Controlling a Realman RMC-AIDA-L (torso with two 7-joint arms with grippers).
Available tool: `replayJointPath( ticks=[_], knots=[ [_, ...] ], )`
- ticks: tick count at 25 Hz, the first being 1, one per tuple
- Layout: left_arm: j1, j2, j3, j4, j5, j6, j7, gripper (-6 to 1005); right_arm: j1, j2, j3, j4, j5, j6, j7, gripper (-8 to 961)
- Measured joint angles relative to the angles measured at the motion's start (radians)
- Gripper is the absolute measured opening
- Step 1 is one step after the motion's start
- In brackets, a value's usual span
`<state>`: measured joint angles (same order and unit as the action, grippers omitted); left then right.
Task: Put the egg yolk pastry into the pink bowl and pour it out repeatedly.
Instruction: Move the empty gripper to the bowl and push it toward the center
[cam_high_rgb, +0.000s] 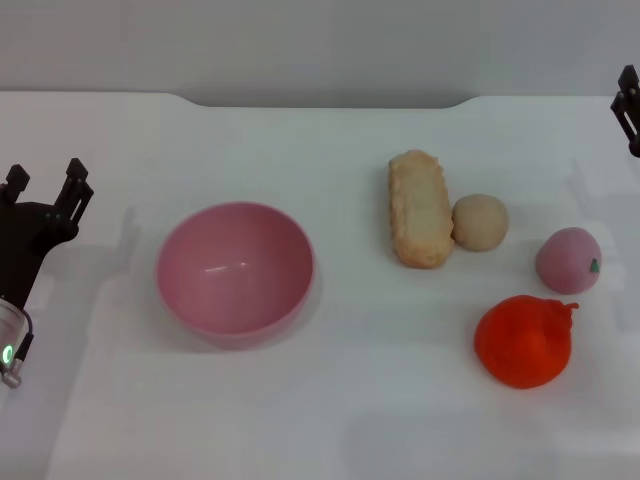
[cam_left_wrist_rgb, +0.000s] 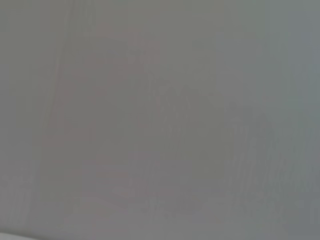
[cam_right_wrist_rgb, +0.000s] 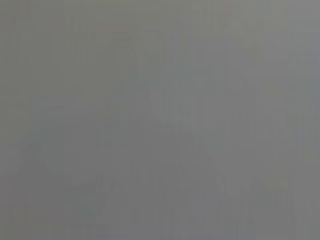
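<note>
In the head view the pink bowl (cam_high_rgb: 235, 272) stands upright and holds nothing, left of the table's middle. The egg yolk pastry (cam_high_rgb: 480, 221), a small tan ball, rests on the table to the right, touching a long golden pastry (cam_high_rgb: 419, 208). My left gripper (cam_high_rgb: 45, 183) is at the far left edge, well left of the bowl, open with nothing between its fingers. My right gripper (cam_high_rgb: 628, 108) shows only partly at the far right edge, behind and right of the pastry. Both wrist views show plain grey only.
A pink peach-like ball (cam_high_rgb: 568, 260) with a green mark lies right of the egg yolk pastry. An orange crumpled object (cam_high_rgb: 524, 341) sits in front of it. The white table (cam_high_rgb: 330, 420) runs to a far edge with a notch.
</note>
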<state>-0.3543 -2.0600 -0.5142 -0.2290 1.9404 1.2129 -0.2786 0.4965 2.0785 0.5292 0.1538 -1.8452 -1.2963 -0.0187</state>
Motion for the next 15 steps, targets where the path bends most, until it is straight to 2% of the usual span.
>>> replayJointPath(
  ticks=[9,15],
  knots=[
    [0.009,-0.007,-0.012,-0.003,0.000,-0.013,0.002,758,-0.009,0.001,-0.004,0.001,0.000,0.059,0.002,790],
    [0.006,-0.004,-0.019,-0.011,0.000,-0.005,0.001,757,-0.021,0.001,-0.008,-0.005,-0.001,0.060,0.003,789]
  ],
)
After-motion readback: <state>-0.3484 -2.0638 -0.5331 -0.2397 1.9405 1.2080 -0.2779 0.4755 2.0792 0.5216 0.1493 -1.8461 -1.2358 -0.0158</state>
